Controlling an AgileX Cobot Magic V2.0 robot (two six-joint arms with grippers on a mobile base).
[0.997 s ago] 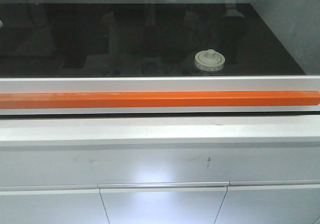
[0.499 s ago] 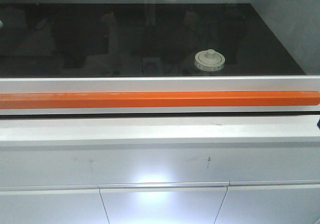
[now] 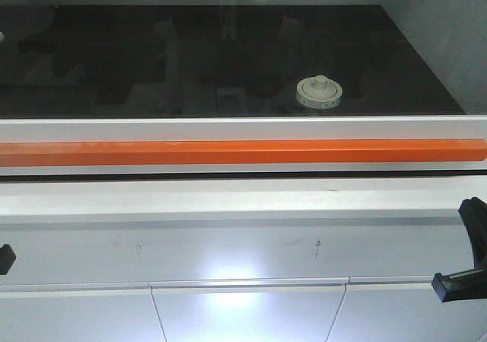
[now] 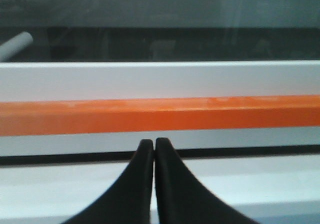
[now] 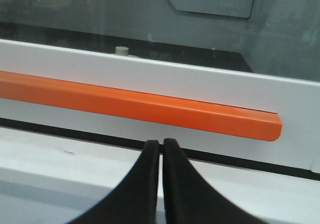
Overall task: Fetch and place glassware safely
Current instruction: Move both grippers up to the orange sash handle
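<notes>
The white cabinet front (image 3: 243, 243) is smooth and flat, lit by a glare patch low in the middle. Behind the glass, the glossy black table (image 3: 426, 91) mirrors dim shapes. The long, square-edged orange bar (image 3: 243, 151) runs straight across the sash. Since a second ago, black parts of both arms have come into the front view: the left arm (image 3: 4, 258) at eight o'clock, the right arm (image 3: 459, 284) at four o'clock. The left pincer (image 4: 153, 143) and right pincer (image 5: 161, 143) each have curved black tips pressed together, holding nothing. The jar (image 3: 319, 92), with its round cream lid, hasn't moved; it stands on the table toward one o'clock.
</notes>
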